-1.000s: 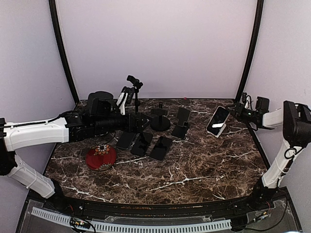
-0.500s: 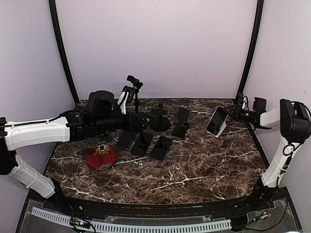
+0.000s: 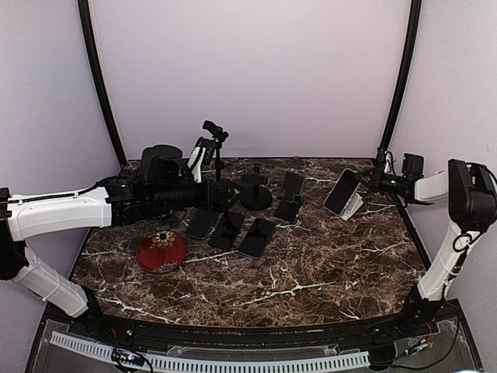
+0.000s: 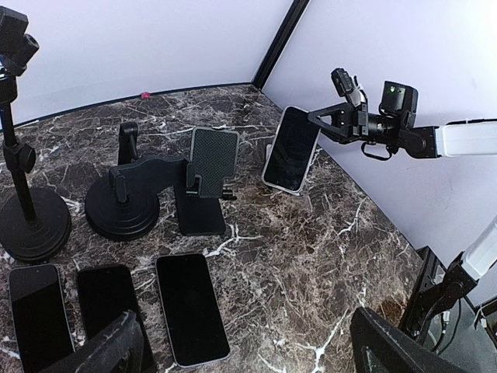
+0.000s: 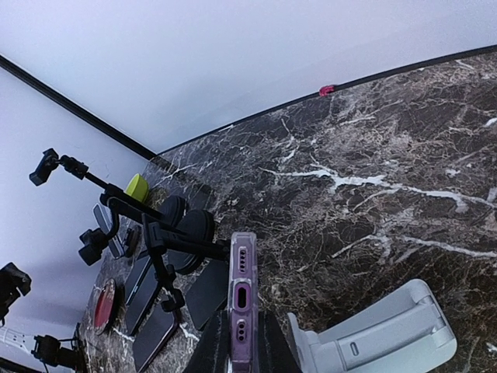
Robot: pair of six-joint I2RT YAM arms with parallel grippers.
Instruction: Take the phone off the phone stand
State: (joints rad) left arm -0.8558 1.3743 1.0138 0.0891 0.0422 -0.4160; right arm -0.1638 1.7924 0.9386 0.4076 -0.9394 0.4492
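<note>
The phone [image 3: 342, 192] has a dark screen and a clear purple case. My right gripper [image 3: 373, 179] is shut on its upper edge, fingers [image 5: 213, 346] on either side of the port end [image 5: 242, 299]. It leans to the left of the white phone stand [image 3: 356, 207], whose cradle [image 5: 380, 334] shows bare beside it. The left wrist view shows the phone [image 4: 292, 149] tilted, with the right gripper [image 4: 326, 120] at its top corner. My left gripper [image 4: 248, 357] hangs open over the flat phones, holding nothing.
Three phones [image 4: 189, 307] lie flat at centre left. A black stand with a carbon-pattern backrest stands empty. Next to it are a round-based black stand [image 4: 123, 203] and a tripod [image 3: 215, 148]. A red dish [image 3: 161, 251] sits front left.
The right gripper has shut on the phone's top edge and pulled it left, away from the white stand. The left arm has stayed still.
</note>
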